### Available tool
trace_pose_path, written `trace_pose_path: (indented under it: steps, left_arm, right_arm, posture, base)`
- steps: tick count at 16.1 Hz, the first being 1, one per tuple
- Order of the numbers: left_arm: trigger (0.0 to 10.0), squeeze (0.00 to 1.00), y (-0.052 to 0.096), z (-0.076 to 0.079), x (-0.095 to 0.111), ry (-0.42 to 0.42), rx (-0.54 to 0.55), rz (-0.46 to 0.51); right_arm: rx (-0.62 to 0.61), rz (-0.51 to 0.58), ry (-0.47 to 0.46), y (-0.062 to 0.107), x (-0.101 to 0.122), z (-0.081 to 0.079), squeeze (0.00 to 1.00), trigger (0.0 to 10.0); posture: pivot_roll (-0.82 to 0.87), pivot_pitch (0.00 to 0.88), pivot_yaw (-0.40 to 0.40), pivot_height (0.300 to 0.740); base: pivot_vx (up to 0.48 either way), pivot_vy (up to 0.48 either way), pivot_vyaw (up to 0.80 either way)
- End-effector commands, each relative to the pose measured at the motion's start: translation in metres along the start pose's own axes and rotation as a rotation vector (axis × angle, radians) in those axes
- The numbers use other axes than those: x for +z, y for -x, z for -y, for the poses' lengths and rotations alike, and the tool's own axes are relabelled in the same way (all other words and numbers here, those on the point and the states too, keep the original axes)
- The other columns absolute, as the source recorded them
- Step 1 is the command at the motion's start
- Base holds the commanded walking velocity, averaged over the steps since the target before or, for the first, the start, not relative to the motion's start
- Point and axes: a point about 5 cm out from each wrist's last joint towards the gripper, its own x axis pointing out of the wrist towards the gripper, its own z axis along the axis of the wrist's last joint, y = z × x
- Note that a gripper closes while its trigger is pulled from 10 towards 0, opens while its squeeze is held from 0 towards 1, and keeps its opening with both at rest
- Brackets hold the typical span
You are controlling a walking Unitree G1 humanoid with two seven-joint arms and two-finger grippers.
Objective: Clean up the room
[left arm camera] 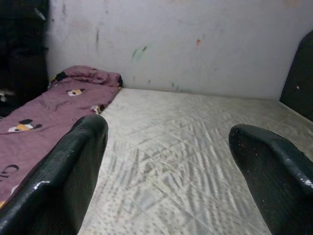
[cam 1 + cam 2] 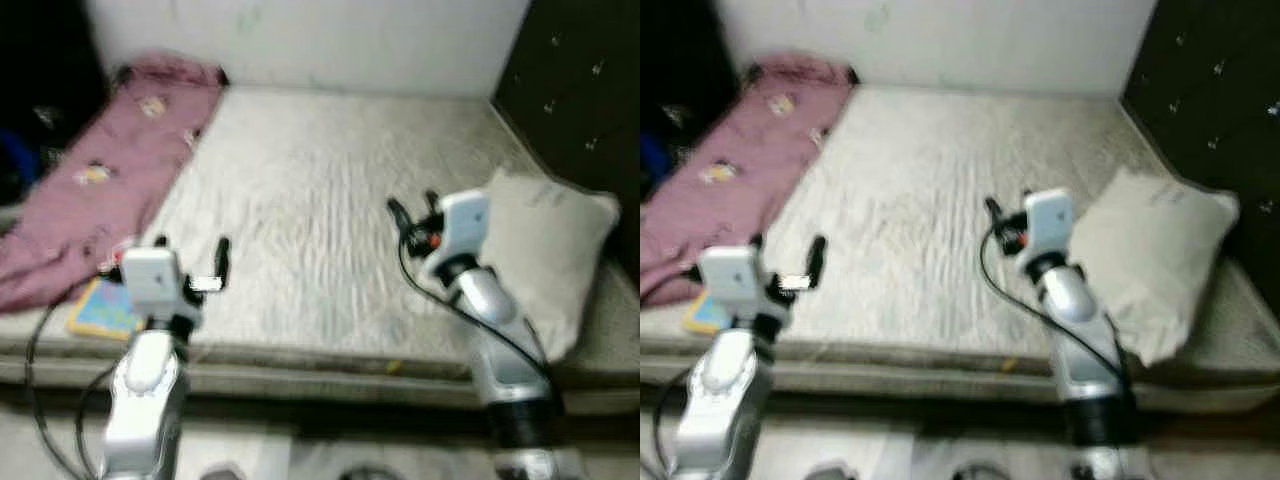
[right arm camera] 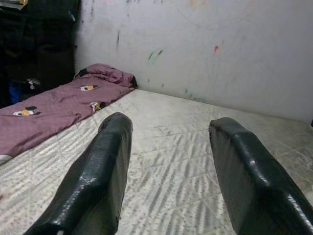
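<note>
The pillow (image 2: 545, 255) lies at the right side of the mattress (image 2: 320, 200), close against the dark headboard (image 2: 580, 90), lying flat with its long axis running roughly from the front edge of the bed toward the back wall. It sits just to the right of the right claw (image 2: 412, 212), near enough that the silver forearm overlaps its near corner in the head views, so the right arm is plainly the nearer one for it. That claw stands open, its two black fingers (image 3: 105, 171) spread wide apart over bare quilted mattress, holding nothing; it points toward the wall rather than at the pillow, so a turn to the right looks necessary before any grasp.

Along the left edge of the bed stretches the purple blanket (image 2: 105, 170), rumpled, its long axis running back to the wall. A colourful flat item (image 2: 100, 308) (a book or mat, too blurred to tell) lies at the front left corner, just left of the left claw (image 2: 192, 262). The left claw is also wide open and empty, hovering above the front edge of the mattress.
</note>
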Motion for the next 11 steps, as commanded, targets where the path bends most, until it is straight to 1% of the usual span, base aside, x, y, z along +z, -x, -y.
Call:
trace_pose_path:
  steps: [1, 3, 11]
  left_arm:
    - [10.0, 0.0, -0.0006, -0.0036, 0.0019, -0.011, 0.0, 0.009]
    - [10.0, 0.0, -0.0011, -0.0025, 0.0034, -0.011, -0.015, 0.019]
    - [10.0, 0.0, -0.0011, -0.0019, 0.0036, -0.009, -0.026, 0.024]
  right_arm:
    - [0.009, 0.016, -0.006, -0.0025, 0.0037, -0.0034, 0.0, 10.0]
    - [0.007, 0.015, -0.005, -0.0019, 0.003, -0.0033, 0.0, 10.0]
    - [0.004, 0.016, -0.005, -0.0025, 0.0034, -0.0028, 0.0, 10.0]
  posture:
    - [-0.09, 0.0, -0.044, 0.74]
    - [-0.1, 0.0, -0.043, 0.74]
    - [-0.1, 0.0, -0.044, 0.74]
  base:
    - [0.0, 0.0, 0.0]
    - [0.0, 0.0, 0.0]
    - [0.293, 0.0, 0.0]
